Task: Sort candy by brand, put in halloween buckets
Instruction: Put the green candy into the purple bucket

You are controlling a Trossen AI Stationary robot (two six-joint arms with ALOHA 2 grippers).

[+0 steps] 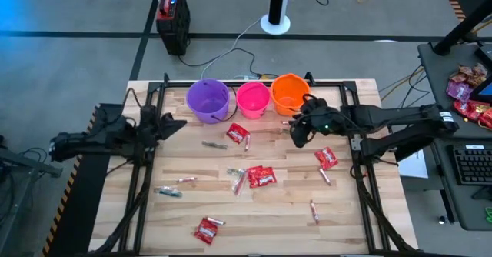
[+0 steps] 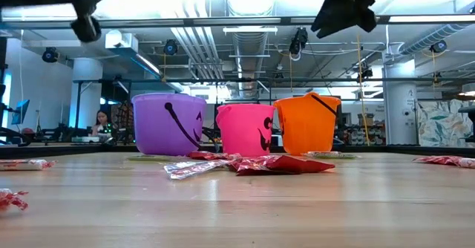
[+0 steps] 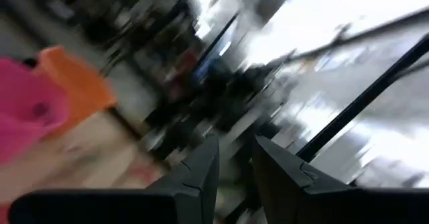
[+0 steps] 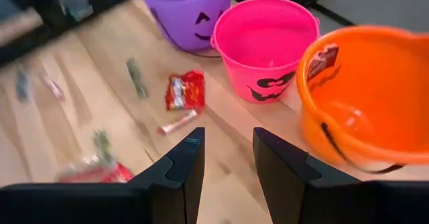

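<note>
Three buckets stand in a row by the table's far edge: purple (image 1: 208,99), pink (image 1: 253,98) and orange (image 1: 290,93). Red packets (image 1: 261,176), pink-white sticks (image 1: 314,210) and greenish sticks (image 1: 214,144) lie scattered flat on the wood. One red packet (image 4: 324,60) shows against the orange bucket's (image 4: 365,90) inner wall. My right gripper (image 1: 298,134) (image 4: 228,137) hovers open and empty just in front of the orange bucket. My left gripper (image 1: 175,124) (image 3: 236,147) is raised near the table's left side, left of the purple bucket, with a narrow gap between its fingers and nothing in it.
Black frame rails (image 1: 138,180) run along the table's left and right sides. A cable leads from the far edge to a black box (image 1: 172,9) on the floor. A side desk on the right holds a heaped pile of wrappers (image 1: 469,88) and a keyboard (image 1: 470,165).
</note>
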